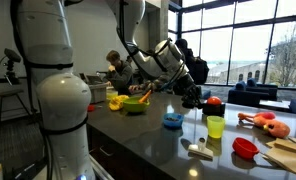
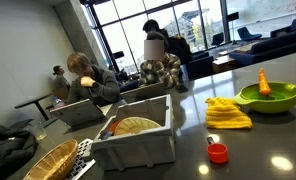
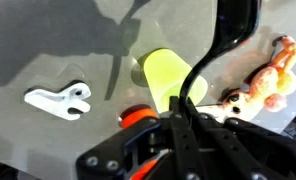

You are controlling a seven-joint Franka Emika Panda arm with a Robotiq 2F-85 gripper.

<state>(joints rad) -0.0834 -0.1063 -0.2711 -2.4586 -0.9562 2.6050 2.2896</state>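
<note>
Gripper (image 3: 185, 106) hangs; yellow cup (image 3: 165, 78) just beyond jaws.

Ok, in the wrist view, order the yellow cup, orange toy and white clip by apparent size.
1. orange toy and yellow cup: about alike; the gripper hides part of the cup.
2. white clip, smallest.

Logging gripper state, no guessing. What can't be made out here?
In an exterior view the gripper is small and dark; the wrist view shows it close-up, nearly shut.
In the wrist view the red bowl is mostly hidden behind the gripper.
In an exterior view the woven basket is cut off by the bottom edge.
In an exterior view a person's face is blurred out.
</note>
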